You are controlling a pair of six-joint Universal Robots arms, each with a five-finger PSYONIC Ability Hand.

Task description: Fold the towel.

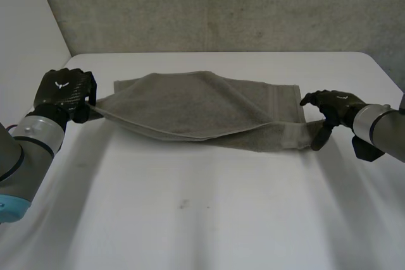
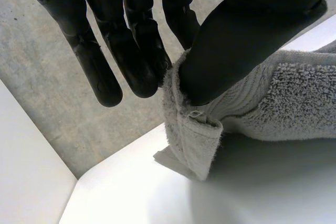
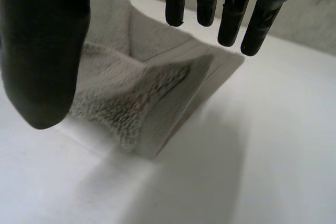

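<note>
A grey towel (image 1: 202,109) lies stretched across the white table (image 1: 190,219), partly folded over itself, with a lifted fold along its near edge. My left hand (image 1: 63,90) holds the towel's left end slightly above the table. In the left wrist view the left hand's thumb (image 2: 236,40) pinches the towel's corner (image 2: 194,129) against the fingers. My right hand (image 1: 335,105) is at the towel's right end. In the right wrist view the right hand (image 3: 42,51) has straight fingers and its thumb spread apart, and the towel's corner (image 3: 152,108) rests on the table below them, untouched.
A concrete wall (image 1: 221,4) stands behind the table's far edge. The table's left edge runs close to my left hand. A broad bare stretch of table lies in front of the towel.
</note>
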